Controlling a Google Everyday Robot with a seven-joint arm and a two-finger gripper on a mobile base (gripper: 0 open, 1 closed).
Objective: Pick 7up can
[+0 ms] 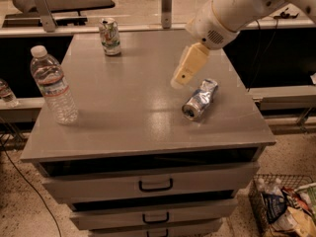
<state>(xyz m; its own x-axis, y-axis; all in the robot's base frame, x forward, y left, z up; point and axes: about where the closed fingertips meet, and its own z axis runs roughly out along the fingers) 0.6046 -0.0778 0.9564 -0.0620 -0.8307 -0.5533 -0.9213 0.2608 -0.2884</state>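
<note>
The 7up can (110, 36) stands upright at the far left of the grey cabinet top (133, 93). It is whitish-silver with green and red marks. My gripper (185, 69) hangs over the right-middle of the top, well to the right of the 7up can and nearer to me. It is just left of and above a crushed silver can (200, 100) that lies on its side. Nothing shows in the gripper.
A clear plastic water bottle (53, 85) stands at the left front of the top. The cabinet has drawers with dark handles (155, 185) below. A wire basket of rubbish (286, 206) sits on the floor at the lower right. A rail (148, 27) runs behind the top.
</note>
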